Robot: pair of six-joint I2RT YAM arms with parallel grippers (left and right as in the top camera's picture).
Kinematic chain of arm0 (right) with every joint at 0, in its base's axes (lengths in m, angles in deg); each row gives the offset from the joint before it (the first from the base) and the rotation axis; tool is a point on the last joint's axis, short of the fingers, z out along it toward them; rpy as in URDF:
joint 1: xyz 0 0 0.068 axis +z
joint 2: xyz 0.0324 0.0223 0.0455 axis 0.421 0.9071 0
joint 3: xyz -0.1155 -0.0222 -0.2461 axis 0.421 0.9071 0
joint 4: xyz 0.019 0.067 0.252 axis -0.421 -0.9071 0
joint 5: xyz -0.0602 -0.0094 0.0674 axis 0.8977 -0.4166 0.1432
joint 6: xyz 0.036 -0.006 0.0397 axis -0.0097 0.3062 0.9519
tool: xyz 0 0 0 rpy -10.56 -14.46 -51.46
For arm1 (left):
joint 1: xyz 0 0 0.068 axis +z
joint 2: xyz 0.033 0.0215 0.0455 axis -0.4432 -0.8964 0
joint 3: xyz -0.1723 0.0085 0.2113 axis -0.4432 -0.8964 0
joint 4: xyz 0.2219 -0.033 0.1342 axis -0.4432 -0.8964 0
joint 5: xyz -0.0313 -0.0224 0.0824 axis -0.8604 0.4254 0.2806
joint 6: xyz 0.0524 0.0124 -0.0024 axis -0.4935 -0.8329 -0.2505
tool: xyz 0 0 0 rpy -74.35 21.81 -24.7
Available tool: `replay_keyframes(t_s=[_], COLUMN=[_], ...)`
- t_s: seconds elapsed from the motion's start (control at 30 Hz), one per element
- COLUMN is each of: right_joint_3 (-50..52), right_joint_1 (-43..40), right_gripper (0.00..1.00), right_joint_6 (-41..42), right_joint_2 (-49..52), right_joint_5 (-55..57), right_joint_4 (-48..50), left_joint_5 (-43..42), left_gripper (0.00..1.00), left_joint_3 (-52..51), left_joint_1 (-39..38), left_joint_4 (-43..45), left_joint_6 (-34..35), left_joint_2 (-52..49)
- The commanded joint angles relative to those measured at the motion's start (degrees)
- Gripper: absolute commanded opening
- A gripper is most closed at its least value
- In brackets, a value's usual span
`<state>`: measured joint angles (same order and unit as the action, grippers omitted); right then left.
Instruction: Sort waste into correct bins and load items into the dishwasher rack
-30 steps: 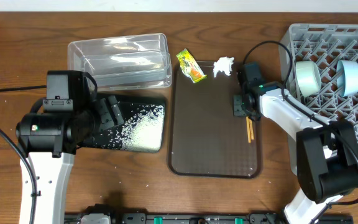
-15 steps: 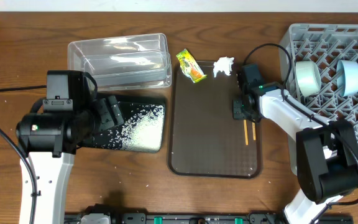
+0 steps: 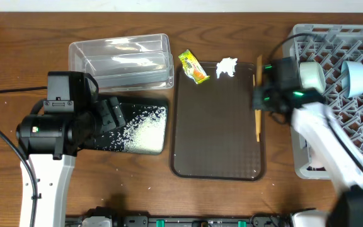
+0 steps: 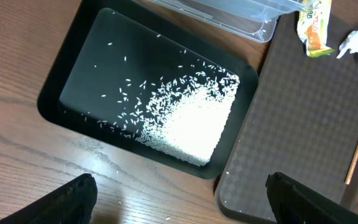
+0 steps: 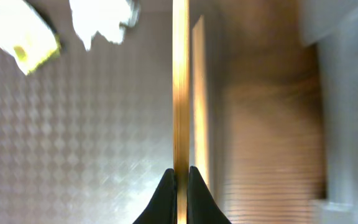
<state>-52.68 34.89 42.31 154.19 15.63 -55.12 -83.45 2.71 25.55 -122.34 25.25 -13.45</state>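
The chopsticks (image 3: 257, 126) run along the brown tray's (image 3: 216, 145) right edge, one clenched in the right gripper (image 3: 261, 99), just beside the rack (image 3: 301, 33). The wrapper (image 3: 193, 67) and tissue (image 3: 226, 67) sit at its far edge. The left gripper (image 3: 111, 115) hangs released over the black tray (image 4: 73, 81).

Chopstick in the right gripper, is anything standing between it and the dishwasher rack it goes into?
Nothing visible does. The right gripper is shut on one chopstick over the right edge of the brown tray, and only a strip of bare table separates it from the dishwasher rack. Inside, the pale bowl occupies the rack's left side.
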Motion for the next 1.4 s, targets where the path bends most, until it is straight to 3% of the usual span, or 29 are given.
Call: replay_keyframes(t_s=[0.0,0.3,0.57,0.63,0.77,0.87,1.0,1.37], right_joint_3=[-0.17,-0.17,-0.17,-0.17,-0.17,-0.15,-0.15,-0.15], right_joint_1=[-3.78,-12.76,-13.05,-10.29,-2.4,2.56,4.5,3.34], right_gripper=[0.01,0.01,0.01,0.07,0.36,0.43,0.45,0.42], right_joint_6=[-5.27,-10.1,-14.56,-14.29,-10.36,-4.15,0.48,-0.37], right_joint_2=[-3.32,-4.66,-4.9,-4.87,-4.33,-1.92,4.09,17.0], right_joint_5=[0.44,3.34,-18.64,-21.7,-12.61,-0.74,6.75,4.7], right_joint_4=[-1.77,-3.56,-2.08,-2.05,-2.82,-3.87,-3.85,1.55], left_joint_5=[0.72,0.72,0.72,0.72,0.72,0.72,0.72,0.72], left_gripper=[0.89,0.9,0.9,0.89,0.9,0.89,0.9,0.89], left_joint_3=[0.09,0.09,0.09,0.09,0.09,0.09,0.09,0.09], left_joint_1=[0.26,0.26,0.26,0.26,0.26,0.26,0.26,0.26], left_joint_4=[0.0,0.0,0.0,0.0,0.0,0.0,0.0,0.0], left_joint_6=[0.31,0.31,0.28,0.28,0.28,0.28,0.28,0.28], left_joint_2=[-0.02,-0.02,-0.02,-0.02,-0.02,-0.02,-0.02,-0.02])
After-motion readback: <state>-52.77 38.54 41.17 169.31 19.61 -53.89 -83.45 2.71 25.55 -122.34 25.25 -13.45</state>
